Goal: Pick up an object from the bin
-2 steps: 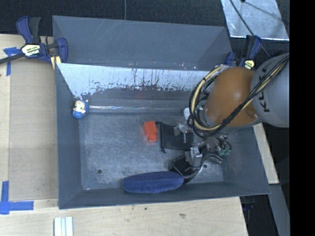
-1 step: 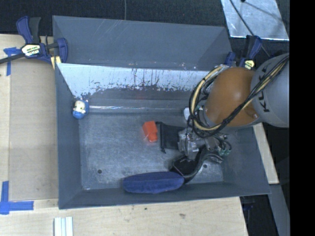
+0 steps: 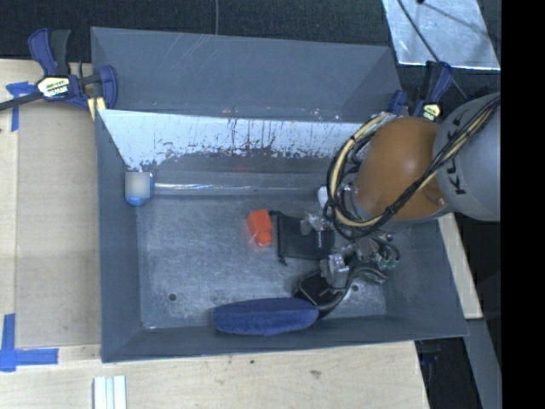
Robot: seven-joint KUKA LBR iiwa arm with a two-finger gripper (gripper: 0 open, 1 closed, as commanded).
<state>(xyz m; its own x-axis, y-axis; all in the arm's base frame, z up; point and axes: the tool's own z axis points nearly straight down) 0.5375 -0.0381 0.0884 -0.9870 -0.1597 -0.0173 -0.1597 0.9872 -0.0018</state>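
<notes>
- Blue oblong pad (image 3: 264,317): at the bin's (image 3: 119,254) 6 o'clock wall, long axis 9-to-3, right end just beside the gripper.
- Gripper (image 3: 334,273): pad lies toward its 8 o'clock; whether it is apart or together cannot be told.
- Orange block (image 3: 260,227): toward its 10 o'clock.

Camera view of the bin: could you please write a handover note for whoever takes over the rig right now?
The gripper is low in the right part of the bin, next to a black flat piece and a small black thing.
The orange block lies mid-floor beside the black piece; the blue oblong pad at the front wall; the clear tube along the back wall.
Done: nothing seen lifted.
Left: grasp one thing, raise it out.
</notes>
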